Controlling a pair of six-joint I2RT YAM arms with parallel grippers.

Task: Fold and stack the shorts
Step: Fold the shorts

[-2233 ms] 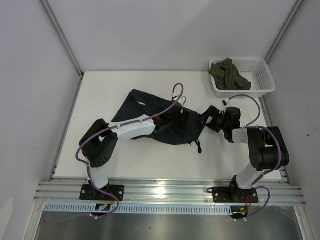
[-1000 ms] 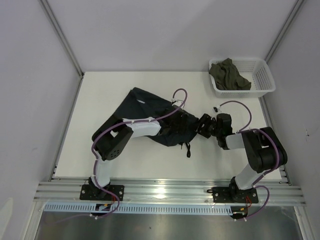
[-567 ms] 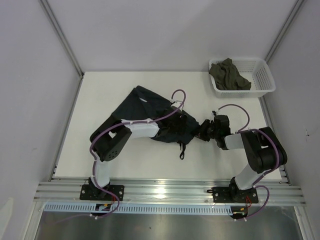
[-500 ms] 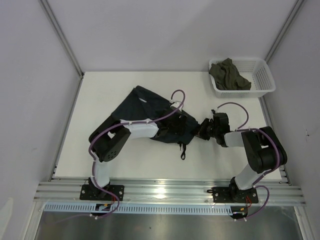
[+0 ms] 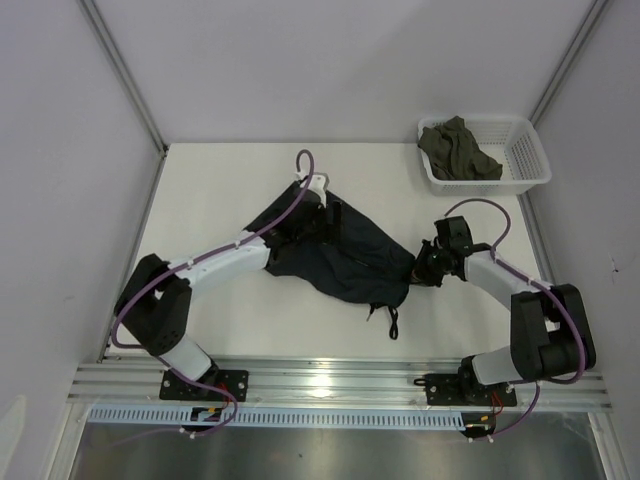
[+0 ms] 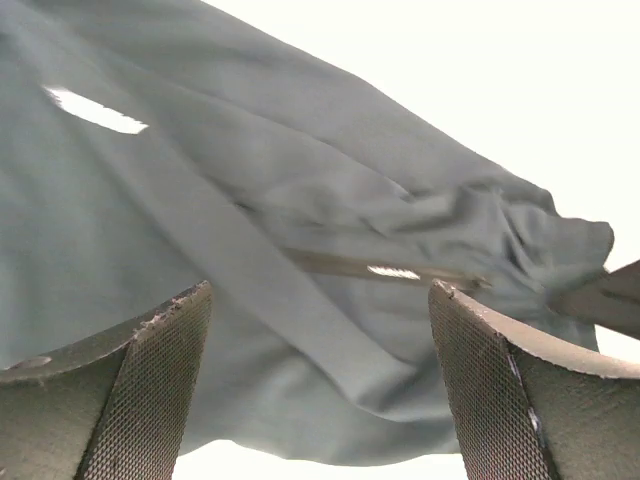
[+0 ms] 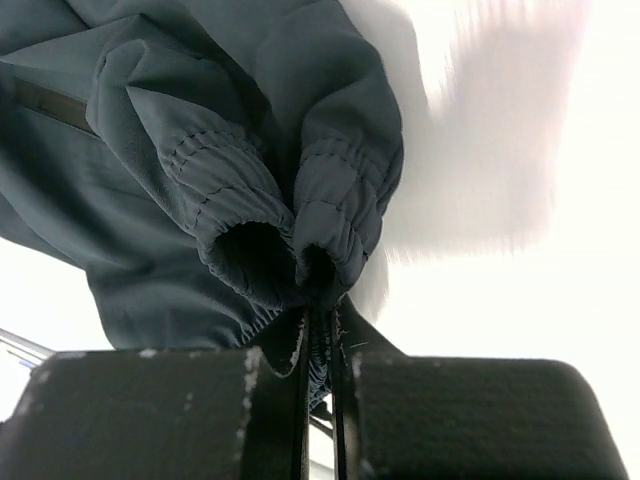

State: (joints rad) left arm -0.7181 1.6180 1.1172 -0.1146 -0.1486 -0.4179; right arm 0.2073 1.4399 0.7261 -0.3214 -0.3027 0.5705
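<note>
**Right gripper clamped on shorts edge, left gripper open over the cloth**

Top external: the shorts (image 5: 335, 262) lie mid-table as a rumpled dark sheet on the white table (image 5: 200, 190). A black drawstring cord (image 5: 388, 318) trails off their near edge. The left gripper (image 5: 332, 225) is over the far part of the fabric. The right gripper (image 5: 415, 270) is at the shorts' right corner and touching it. A white basket (image 5: 527, 152) sits in the far-right corner, well apart, with an olive garment (image 5: 458, 148) in it.

Left wrist: left gripper (image 6: 320, 300) has its jaws spread wide, with nothing between the pads (image 6: 150, 390). Shorts (image 6: 280, 200) fill the view beyond the fingers, creased, with a small white label (image 6: 95, 108) at upper left. Can't tell whether the fingertips touch the cloth.

Right wrist: right gripper (image 7: 318, 370) has its jaws closed down to a thin slit, with a gathered elastic edge of the shorts (image 7: 200, 150) pinched in it. Two bunched folds rise from the clamp point. Bright tabletop shows to the right of the cloth.
</note>
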